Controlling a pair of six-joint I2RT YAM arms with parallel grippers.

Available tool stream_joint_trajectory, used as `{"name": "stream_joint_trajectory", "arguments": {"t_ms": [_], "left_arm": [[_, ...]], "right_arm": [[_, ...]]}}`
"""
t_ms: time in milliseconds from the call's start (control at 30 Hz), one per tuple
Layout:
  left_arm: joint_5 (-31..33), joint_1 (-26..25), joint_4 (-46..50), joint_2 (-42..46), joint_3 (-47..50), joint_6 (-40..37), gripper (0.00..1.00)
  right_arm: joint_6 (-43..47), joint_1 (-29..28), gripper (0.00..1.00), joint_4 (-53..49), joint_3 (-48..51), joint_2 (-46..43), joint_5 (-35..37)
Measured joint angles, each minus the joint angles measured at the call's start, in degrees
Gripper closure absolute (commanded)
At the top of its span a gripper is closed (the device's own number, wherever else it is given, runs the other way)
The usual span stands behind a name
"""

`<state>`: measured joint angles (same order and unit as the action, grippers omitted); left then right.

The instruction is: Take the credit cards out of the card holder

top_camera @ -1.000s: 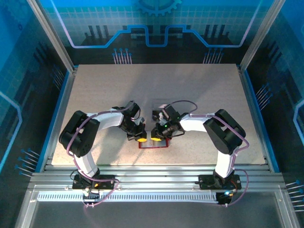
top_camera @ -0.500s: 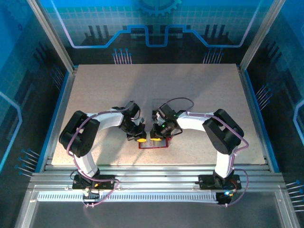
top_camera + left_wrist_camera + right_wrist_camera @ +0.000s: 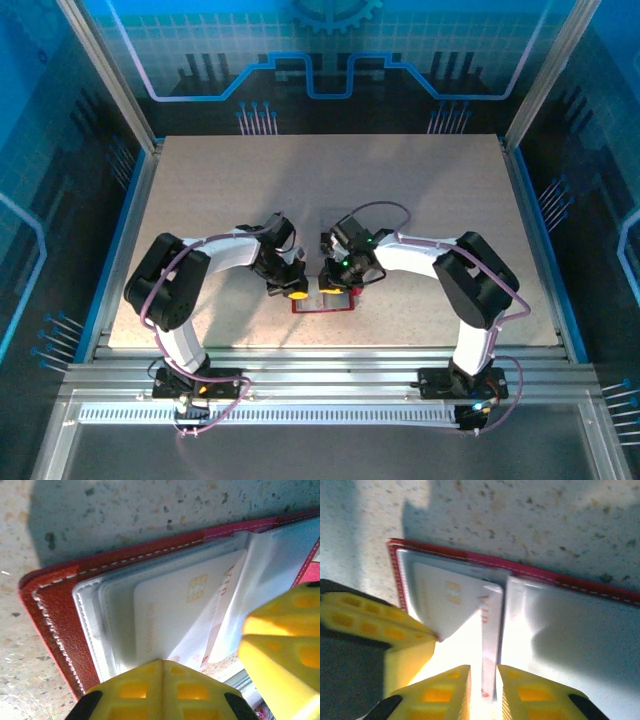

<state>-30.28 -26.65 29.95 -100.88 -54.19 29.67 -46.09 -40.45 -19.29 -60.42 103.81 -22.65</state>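
R pincer (image 3: 485, 676) part open over pale card (image 3: 490, 630), card partly out of card holder (image 3: 55, 610). L pincer (image 3: 161, 666) clenched, seems to pin holder's near edge. Risks: thin grip slips — card drops back on holder; plastic sleeve (image 3: 260, 575) drags up w/ card; holder shifts if L eases. Speckled beige tabletop (image 3: 420, 180) under holder, holder nr its front edge — blue-lit panels, alu frame beyond

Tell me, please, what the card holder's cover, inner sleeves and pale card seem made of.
The cover looks like red leather or imitation, grained, white-stitched. The inner sleeves look like clear glossy soft plastic, bending and glaring. The pale card is likely stiff matte plastic, with a gold chip.
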Motion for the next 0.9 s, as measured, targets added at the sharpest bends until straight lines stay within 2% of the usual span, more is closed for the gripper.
{"name": "stream_joint_trajectory", "arguments": {"t_ms": [233, 500, 667, 900], "left_arm": [[0.0, 0.0, 0.04, 0.02, -0.07, 0.33, 1.0], [-0.02, 0.0, 0.04, 0.02, -0.04, 0.31, 1.0], [-0.02, 0.0, 0.02, 0.02, 0.0, 0.28, 1.0], [-0.02, -0.11, 0.0, 0.02, 0.0, 0.17, 1.0]], "right_arm": [[-3.5, 1.14, 0.8, 7.58, 4.5, -1.84, -5.01], [-5.6, 1.07, 0.79, 11.76, 5.57, 1.75, -8.74], [-5.22, 1.01, 0.79, 11.37, 5.55, 2.12, -8.74], [-1.95, 0.24, 0.78, 5.53, 2.84, 2.14, -5.4]]}}
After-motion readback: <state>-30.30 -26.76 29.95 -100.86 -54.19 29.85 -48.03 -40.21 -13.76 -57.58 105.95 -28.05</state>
